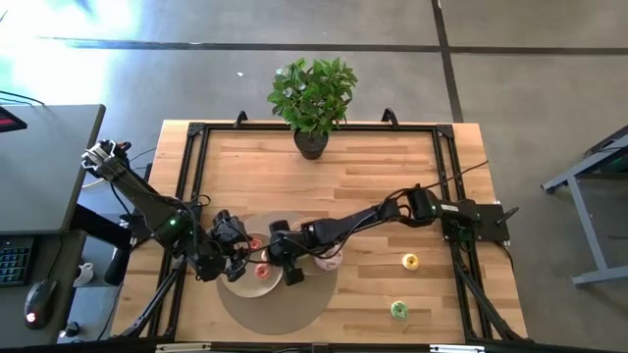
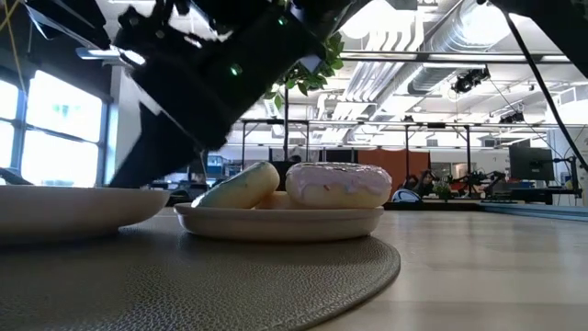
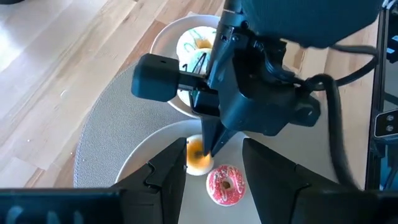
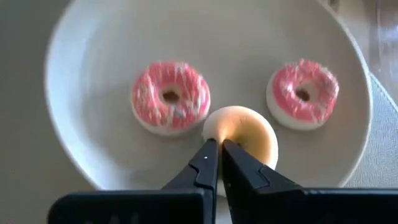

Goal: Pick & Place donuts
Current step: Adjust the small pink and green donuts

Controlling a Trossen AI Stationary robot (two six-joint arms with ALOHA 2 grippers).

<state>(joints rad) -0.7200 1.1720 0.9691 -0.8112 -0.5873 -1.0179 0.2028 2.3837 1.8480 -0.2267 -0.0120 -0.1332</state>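
Pale wooden planks make up my table (image 1: 324, 186), with a potted plant (image 1: 312, 98) at its far edge and a round grey mat (image 1: 280, 299) at the near edge carrying two beige plates. My right arm reaches from the right side across the table, stretched low and long, its wrist tipped down over the larger plate (image 4: 87, 81). My right gripper (image 4: 217, 155) has its fingers drawn almost together, tips down on the plate and touching the rim of a yellow mini donut (image 4: 245, 134); I cannot tell if they pinch it or merely rest against it. My left arm comes in from the left side, bent at the elbow, with my left gripper (image 3: 214, 168) hovering just above the same plate, fingers partly open and holding nothing. On this plate I count three mini donuts: the yellow one and two pink ones (image 4: 171, 96) (image 4: 303, 93) on either side of it. The smaller plate (image 2: 280, 221) beside it holds larger donuts, one with pale pink icing (image 2: 338, 184), one cream (image 2: 241, 187), one white with green stripes (image 3: 198, 46). Well apart on bare wood to the right lie two more minis, one yellow (image 1: 410, 261) and one green (image 1: 398, 310).
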